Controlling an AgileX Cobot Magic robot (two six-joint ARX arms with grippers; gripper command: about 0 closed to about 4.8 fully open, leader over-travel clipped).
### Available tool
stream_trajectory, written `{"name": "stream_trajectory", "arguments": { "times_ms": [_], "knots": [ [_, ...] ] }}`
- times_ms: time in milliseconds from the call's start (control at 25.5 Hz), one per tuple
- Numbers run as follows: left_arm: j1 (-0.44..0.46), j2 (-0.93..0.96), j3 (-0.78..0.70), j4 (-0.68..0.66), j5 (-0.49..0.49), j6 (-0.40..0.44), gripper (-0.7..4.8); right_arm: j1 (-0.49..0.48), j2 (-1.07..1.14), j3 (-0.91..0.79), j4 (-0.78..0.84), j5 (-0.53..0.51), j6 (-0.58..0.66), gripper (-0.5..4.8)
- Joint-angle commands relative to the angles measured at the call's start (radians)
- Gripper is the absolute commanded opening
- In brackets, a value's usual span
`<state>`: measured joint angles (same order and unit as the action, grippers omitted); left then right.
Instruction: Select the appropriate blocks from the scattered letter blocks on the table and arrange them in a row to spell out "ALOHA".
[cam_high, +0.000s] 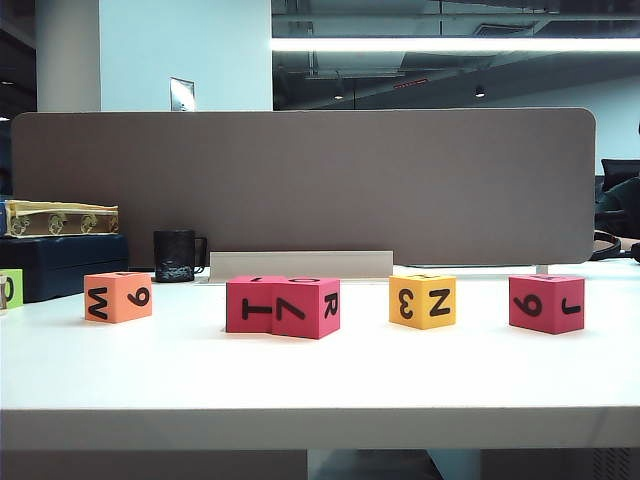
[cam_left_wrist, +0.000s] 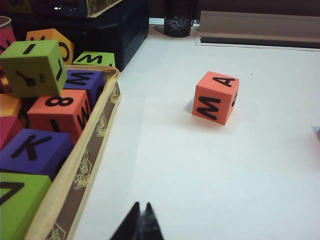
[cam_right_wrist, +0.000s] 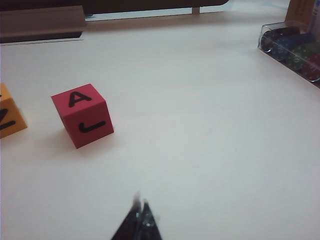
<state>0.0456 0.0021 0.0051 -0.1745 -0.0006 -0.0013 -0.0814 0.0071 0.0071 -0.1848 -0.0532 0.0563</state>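
- Five foam blocks sit scattered in a loose line across the white table, none of them lined up as a word.
- Far left in the exterior view is the orange block, its front faces showing a sideways M and a 9; the left wrist view shows an A on its top.
- Near the middle, two crimson-pink blocks touch each other: the left pink block carries a sideways T, and the right pink block, turned corner-on, shows a 7 and an R.
- Right of them and apart stands the yellow block with a 3 and an N.
- Furthest right is a lone pink block showing a 9 and a J; the right wrist view shows an A on top.
- The left gripper hangs low over bare table, well short of the orange block, its black jaws pinched together with nothing in them.
- Beside it, a patterned box is packed with more lettered cubes in green, purple and orange.
- The right gripper is likewise closed and empty, over bare table near the lone pink block.
- A black mug stands at the back by the grey-brown divider panel.
- A clear plastic case of coloured items lies at the table's far right.
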Motion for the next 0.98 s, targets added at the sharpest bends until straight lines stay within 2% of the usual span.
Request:
{"name": "stream_trajectory", "arguments": {
  "times_ms": [39,275,471,550,628,707,824,864,981],
  "knots": [
    [0.0,0.0,0.001,-0.011,0.005,-0.006,-0.05,0.0,-0.009,-0.005,0.018,-0.048,0.004,-0.06],
    [0.0,0.0,0.001,-0.011,0.005,-0.007,-0.05,0.0,-0.009,-0.006,0.04,-0.151,0.004,-0.06],
    [0.0,0.0,0.001,-0.01,0.006,-0.013,-0.05,0.0,-0.009,-0.006,0.055,-0.343,0.005,-0.06],
    [0.0,0.0,0.001,-0.011,0.018,-0.049,-0.05,0.001,-0.009,-0.006,0.061,-0.381,0.079,-0.06],
    [0.0,0.0,0.001,-0.01,0.039,-0.097,-0.05,0.001,-0.009,-0.006,0.063,-0.383,0.194,-0.06],
    [0.0,0.0,0.001,-0.007,0.06,-0.132,-0.05,0.001,-0.009,-0.006,0.064,-0.383,0.258,-0.06],
    [0.0,0.0,0.001,0.014,0.073,-0.201,-0.05,0.001,-0.009,-0.005,0.073,-0.384,0.293,-0.06],
    [0.0,0.0,0.001,0.016,0.074,-0.246,-0.05,0.001,-0.009,-0.005,0.079,-0.385,0.307,-0.06],
    [0.0,0.0,0.004,0.017,0.136,-0.33,-0.06,0.001,-0.009,0.007,0.09,-0.388,0.335,-0.06]
  ]
}}
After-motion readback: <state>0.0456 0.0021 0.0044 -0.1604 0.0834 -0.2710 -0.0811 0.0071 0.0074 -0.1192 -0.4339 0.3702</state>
